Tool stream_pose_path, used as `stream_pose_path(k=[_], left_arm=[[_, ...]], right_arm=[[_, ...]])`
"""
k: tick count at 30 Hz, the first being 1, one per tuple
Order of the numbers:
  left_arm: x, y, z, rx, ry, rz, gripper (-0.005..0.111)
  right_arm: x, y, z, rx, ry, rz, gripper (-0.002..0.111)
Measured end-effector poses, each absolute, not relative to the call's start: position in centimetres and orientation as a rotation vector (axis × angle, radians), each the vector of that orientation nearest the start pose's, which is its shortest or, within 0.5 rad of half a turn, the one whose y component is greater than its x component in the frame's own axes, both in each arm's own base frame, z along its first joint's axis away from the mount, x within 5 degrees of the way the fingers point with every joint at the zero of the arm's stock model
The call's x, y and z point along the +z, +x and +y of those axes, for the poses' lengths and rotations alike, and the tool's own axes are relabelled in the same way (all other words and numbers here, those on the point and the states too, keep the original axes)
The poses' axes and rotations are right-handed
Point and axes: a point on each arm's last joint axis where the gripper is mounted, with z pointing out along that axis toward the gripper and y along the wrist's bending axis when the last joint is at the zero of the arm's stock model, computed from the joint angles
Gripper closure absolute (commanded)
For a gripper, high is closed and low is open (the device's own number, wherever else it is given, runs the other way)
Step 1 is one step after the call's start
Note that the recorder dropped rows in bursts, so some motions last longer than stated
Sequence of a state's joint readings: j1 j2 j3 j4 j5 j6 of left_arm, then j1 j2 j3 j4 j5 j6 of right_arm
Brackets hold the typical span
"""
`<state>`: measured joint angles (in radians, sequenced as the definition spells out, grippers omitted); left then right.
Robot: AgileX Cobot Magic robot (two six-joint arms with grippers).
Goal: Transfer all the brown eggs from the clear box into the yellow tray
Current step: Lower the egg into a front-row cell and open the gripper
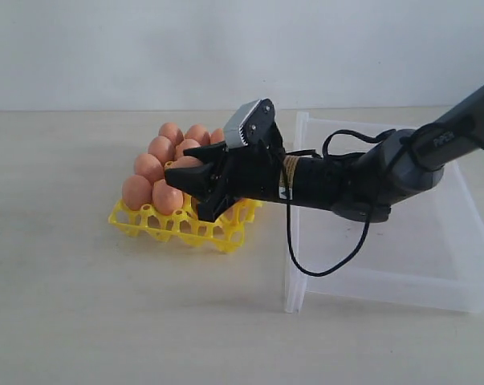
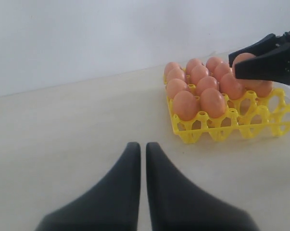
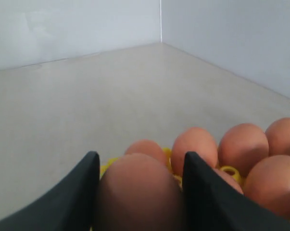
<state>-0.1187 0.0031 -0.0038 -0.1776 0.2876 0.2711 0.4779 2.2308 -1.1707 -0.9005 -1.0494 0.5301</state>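
Observation:
The yellow tray (image 1: 177, 228) stands on the table left of the clear box (image 1: 299, 241) and holds several brown eggs (image 1: 149, 167). My right gripper (image 1: 189, 191) reaches over the tray's near right part, shut on one brown egg (image 3: 137, 192) that fills the gap between its black fingers (image 3: 82, 187). The left wrist view shows that held egg (image 2: 243, 58) above the tray (image 2: 217, 132), close to the seated eggs (image 2: 202, 84). My left gripper (image 2: 143, 145) hovers over bare table short of the tray, shut with nothing in it. It is outside the exterior view.
The right arm and its black cable (image 1: 306, 265) cross the clear box's left wall. No egg shows on the visible floor of the box (image 1: 418, 241). Bare table lies left of and in front of the tray. A white wall (image 1: 225, 48) closes the back.

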Motion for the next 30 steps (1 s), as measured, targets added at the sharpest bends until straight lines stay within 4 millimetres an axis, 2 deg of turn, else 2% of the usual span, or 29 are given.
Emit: stream_pose_path(k=[10, 25, 27, 30], left_arm=[[18.9, 5.4, -1.1, -0.057, 0.229, 1.751, 0.103], [18.9, 5.4, -1.1, -0.057, 0.229, 1.751, 0.103], [18.9, 5.4, -1.1, -0.057, 0.229, 1.751, 0.103], [18.9, 5.4, -1.1, -0.057, 0.229, 1.751, 0.103]], right_arm=[[9.5, 36.1, 25.5, 0.926, -0.999, 1.563, 0.109], [8.9, 36.4, 26.5, 0.914, -1.039, 1.562, 0.108], [8.9, 36.4, 26.5, 0.914, -1.039, 1.562, 0.103], [8.9, 36.4, 26.5, 0.914, -1.039, 1.562, 0.088]])
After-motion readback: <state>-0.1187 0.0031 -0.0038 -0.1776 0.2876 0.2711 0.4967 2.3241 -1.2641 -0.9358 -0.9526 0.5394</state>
